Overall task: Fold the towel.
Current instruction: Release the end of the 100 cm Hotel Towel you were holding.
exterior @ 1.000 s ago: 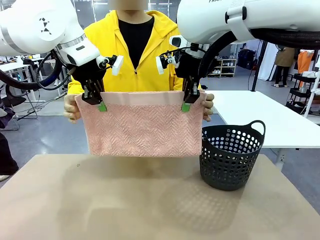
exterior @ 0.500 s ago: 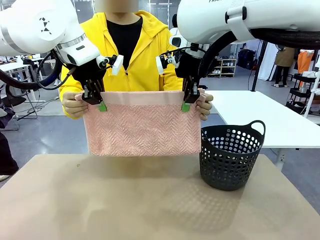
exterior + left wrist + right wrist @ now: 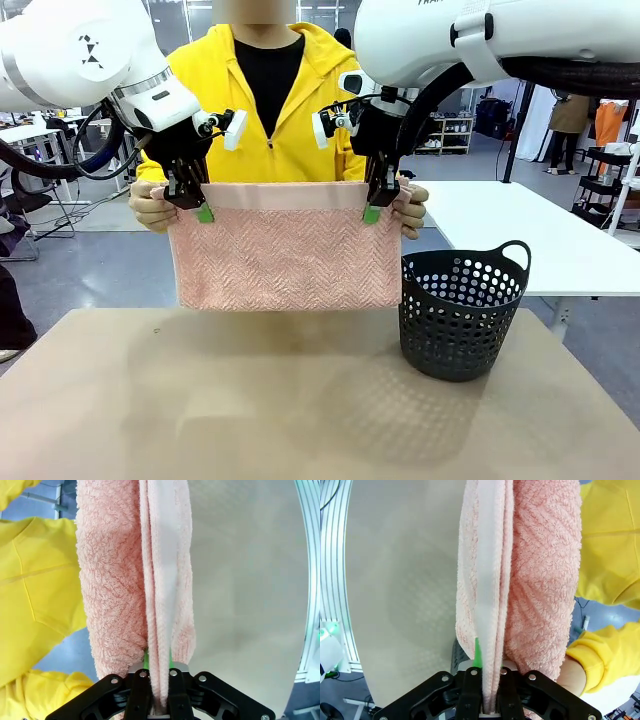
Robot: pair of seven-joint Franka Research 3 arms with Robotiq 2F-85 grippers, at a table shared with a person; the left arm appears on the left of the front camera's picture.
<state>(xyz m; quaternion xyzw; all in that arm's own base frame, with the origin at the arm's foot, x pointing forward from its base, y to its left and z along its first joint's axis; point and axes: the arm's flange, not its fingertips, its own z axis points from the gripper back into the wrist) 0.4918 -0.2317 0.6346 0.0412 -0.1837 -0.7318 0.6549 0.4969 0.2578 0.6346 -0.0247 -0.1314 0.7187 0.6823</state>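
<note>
The light pink towel (image 3: pixel 285 255) hangs folded above the table, its smooth border band along the top. My left gripper (image 3: pixel 198 205) pinches the top edge near the left corner, and my right gripper (image 3: pixel 372 207) pinches it near the right corner. In the left wrist view the towel (image 3: pixel 115 580) runs up from between my gripper's (image 3: pixel 157 680) narrow jaws. The right wrist view shows the towel (image 3: pixel 540 570) clamped the same way in that gripper (image 3: pixel 489 680). A person in a yellow hoodie holds both top corners, one hand (image 3: pixel 150 208) outside each gripper.
A black perforated basket (image 3: pixel 460 310) stands on the tan table (image 3: pixel 300 410) at the right, just below the towel's right corner. A white table (image 3: pixel 520 235) lies behind it.
The person's hands have closed in on the towel's top corners, drawing its left edge inward. Both grippers stay where they were on the top edge.
</note>
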